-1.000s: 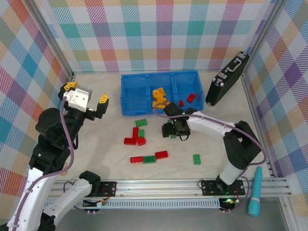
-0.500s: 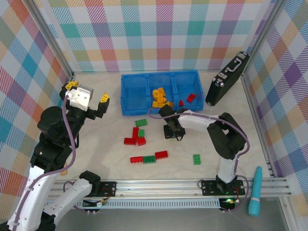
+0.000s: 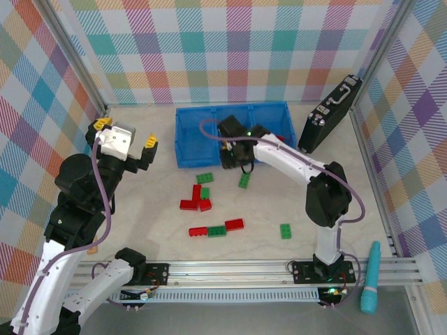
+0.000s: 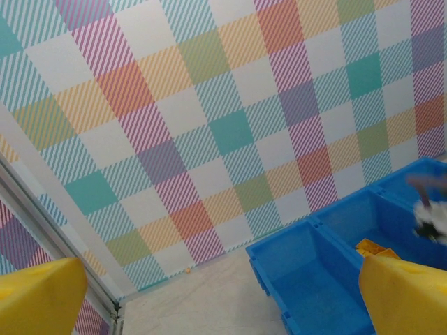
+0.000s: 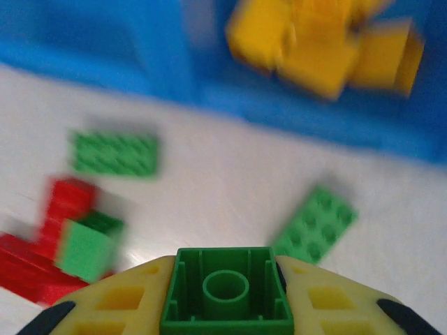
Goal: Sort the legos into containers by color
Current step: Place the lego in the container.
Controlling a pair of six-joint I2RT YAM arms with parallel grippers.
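I saw my right gripper (image 5: 225, 307) pinching a glossy, square green brick (image 5: 225, 269) (hollow underside showing). My left gripper (image 3: 126, 134) stood spread wide.

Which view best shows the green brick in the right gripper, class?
The right wrist view: the brick sits close up, clamped between the right gripper's yellow fingers, underside facing the camera. In the top view the gripper covers it; the left wrist view is too blurred to tell.
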